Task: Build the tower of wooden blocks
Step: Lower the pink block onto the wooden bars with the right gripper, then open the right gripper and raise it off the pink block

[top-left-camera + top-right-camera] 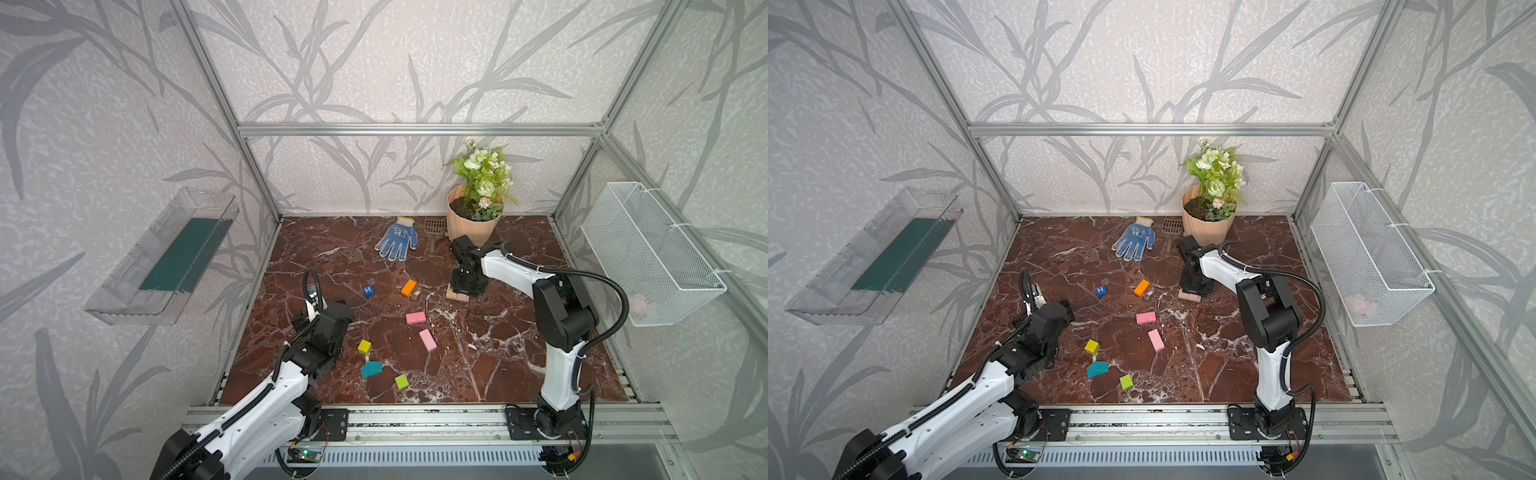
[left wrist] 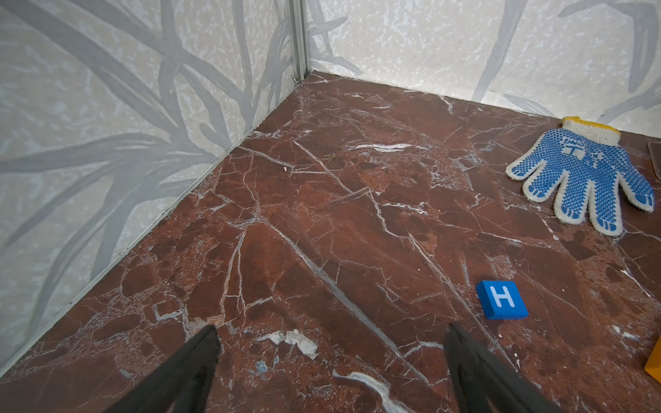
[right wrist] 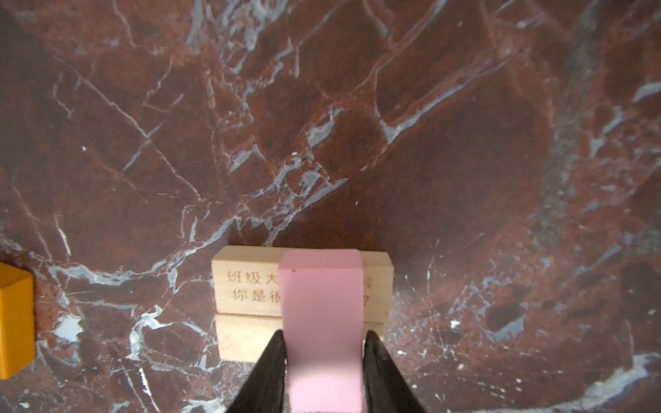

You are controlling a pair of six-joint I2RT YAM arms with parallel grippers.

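Right wrist, pincer [image 3: 324, 336] gripping pink block [image 3: 322, 286], bare marble [image 3: 357, 107] beyond

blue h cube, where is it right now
In both top views the blue H cube lies left of centre, just left of the orange block and nearer the camera than the glove.

Pink block [image 3: 323, 321] half-hides seemingly 2 tan blocks [image 3: 246, 286].

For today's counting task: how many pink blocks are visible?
3. One pink block lies loose, a second pink block beside it; the third pink block is in the right pincer over tan blocks. Others may be hidden.
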